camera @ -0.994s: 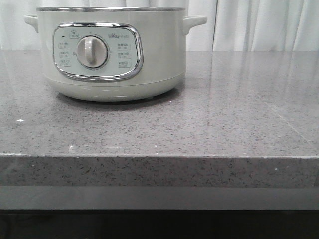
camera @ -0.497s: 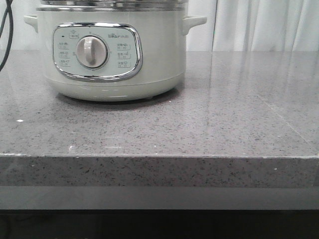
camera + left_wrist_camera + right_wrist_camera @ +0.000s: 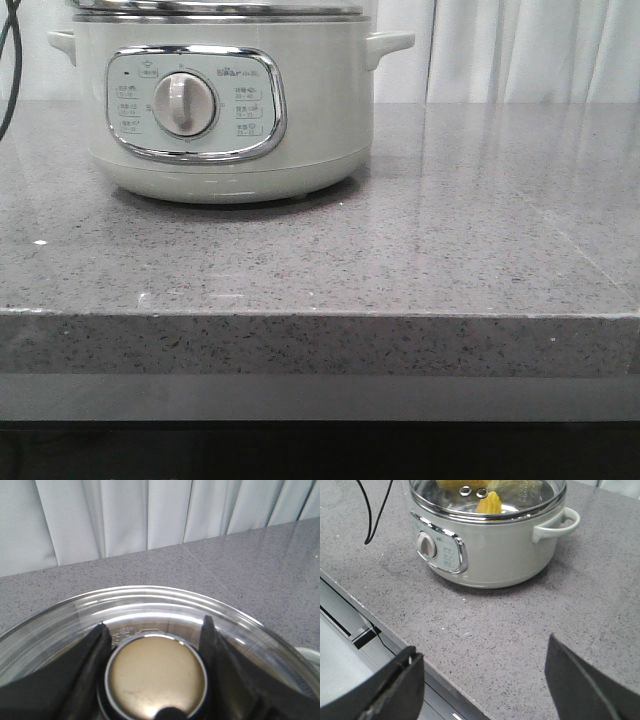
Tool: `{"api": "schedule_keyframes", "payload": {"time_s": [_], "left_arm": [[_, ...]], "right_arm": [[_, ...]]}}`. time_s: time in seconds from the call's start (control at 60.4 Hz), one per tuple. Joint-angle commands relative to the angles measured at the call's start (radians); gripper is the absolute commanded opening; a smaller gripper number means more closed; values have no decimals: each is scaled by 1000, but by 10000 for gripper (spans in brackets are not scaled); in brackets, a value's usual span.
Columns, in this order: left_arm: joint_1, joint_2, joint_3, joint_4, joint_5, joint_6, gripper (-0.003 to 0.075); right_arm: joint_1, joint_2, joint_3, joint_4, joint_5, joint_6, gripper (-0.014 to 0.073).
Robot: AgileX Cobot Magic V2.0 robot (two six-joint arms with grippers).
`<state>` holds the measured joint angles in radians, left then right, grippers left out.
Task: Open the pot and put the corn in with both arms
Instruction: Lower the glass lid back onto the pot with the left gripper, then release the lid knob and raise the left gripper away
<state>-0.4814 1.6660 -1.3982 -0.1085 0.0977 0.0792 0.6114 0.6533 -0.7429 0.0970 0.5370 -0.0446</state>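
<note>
My left hand (image 3: 156,645) is pinching the lid knob (image 3: 156,676) over the pot (image 3: 225,110); my right hand (image 3: 480,680) is hanging spread, empty. If my pinch is slipping, the glass lid (image 3: 150,607) could be dropping crooked onto the rim.

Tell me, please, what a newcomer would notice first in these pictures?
The pale-green pot dominates the far left of the grey counter. Yellow corn shows through its glass lid, and the left tool straddles the lid's gold knob.

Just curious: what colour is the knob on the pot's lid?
Brassy gold, ringed in chrome; the lid knob shows best in the left wrist view.
</note>
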Motion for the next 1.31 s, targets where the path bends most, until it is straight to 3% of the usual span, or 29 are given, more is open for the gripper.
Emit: {"api": "schedule_keyframes", "payload": {"time_s": [0.0,0.646,0.745,0.861,0.911,1.292], "left_arm": [[-2,-53,-44,-35,-111,-2,221],[-22,-51,-44,-33,-49,-2,224],[-22,-51,-44,-33,-43,-2,293],[-22,-51,-44,-33,-33,-2,465],[-22,-53,-47,-33,-16,-2,505],[-22,-278,-90,30,312,-2,511]], "right_arm": [[-1,-2,-26,5,-67,-4,531],[-1,-2,-26,5,-67,-4,531],[-1,-2,-26,5,-67,-4,531],[-1,-2,-26,5,-67,-4,531],[-1,-2,-26,5,-67,-4,531],[-1,-2,-26,5,-67,-4,531]]}}
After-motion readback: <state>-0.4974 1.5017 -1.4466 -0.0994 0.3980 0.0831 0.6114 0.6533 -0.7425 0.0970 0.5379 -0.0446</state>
